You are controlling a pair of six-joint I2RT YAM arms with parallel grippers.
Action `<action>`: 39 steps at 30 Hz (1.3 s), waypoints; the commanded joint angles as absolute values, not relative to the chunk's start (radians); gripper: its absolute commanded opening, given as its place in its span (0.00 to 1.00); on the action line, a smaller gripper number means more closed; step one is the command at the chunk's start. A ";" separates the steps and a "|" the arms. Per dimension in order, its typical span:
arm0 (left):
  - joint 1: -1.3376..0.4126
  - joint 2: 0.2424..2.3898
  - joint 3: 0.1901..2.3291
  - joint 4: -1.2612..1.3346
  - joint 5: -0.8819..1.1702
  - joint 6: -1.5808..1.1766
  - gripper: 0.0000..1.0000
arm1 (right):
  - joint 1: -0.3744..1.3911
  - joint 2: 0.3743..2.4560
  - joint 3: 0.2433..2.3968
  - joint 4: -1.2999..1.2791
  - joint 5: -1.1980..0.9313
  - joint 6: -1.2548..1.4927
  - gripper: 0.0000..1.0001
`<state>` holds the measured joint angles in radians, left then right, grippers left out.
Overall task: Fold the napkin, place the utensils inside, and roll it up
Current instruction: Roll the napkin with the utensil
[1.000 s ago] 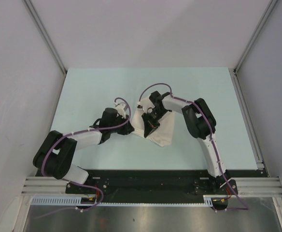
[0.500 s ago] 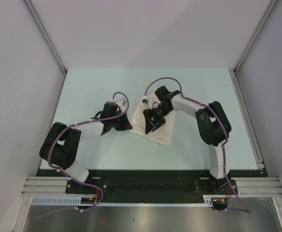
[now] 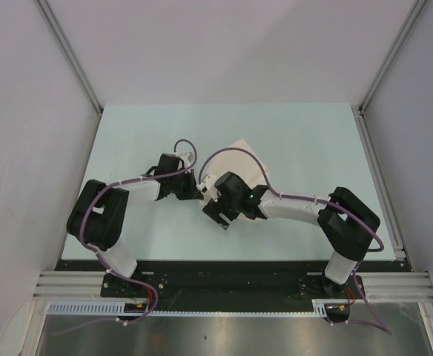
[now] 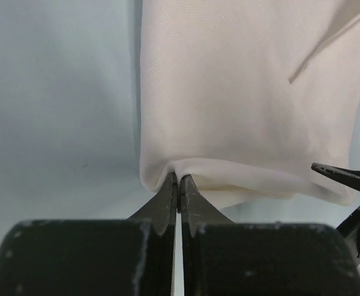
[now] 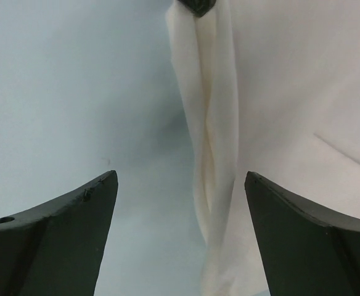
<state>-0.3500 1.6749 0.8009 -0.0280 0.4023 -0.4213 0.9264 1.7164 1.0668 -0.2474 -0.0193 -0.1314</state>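
Note:
The white napkin (image 3: 248, 162) lies mid-table, mostly under the two wrists. In the left wrist view the napkin (image 4: 241, 92) spreads away from me, and my left gripper (image 4: 179, 180) is shut on its near folded edge, which puckers at the tips. From above, the left gripper (image 3: 199, 191) reaches in from the left. My right gripper (image 3: 211, 207) sits just beside it, nearer the bases. It is open (image 5: 180, 176) and straddles a rolled, twisted edge of the napkin (image 5: 212, 154) without touching it. The utensils are out of view.
The pale blue table (image 3: 142, 133) is bounded by grey walls on three sides and a metal rail (image 3: 379, 178) along its right edge. One right fingertip (image 4: 346, 177) shows at the right of the left wrist view.
My right gripper let go of the napkin, opened wide and swung down to the near left beside the left gripper. My left gripper closed on the napkin's edge. The cloth stayed about where it was.

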 commanded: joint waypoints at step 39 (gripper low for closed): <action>-0.270 1.349 0.664 0.049 0.360 -0.397 0.81 | 0.787 1.951 1.341 -0.569 -0.592 -0.124 0.00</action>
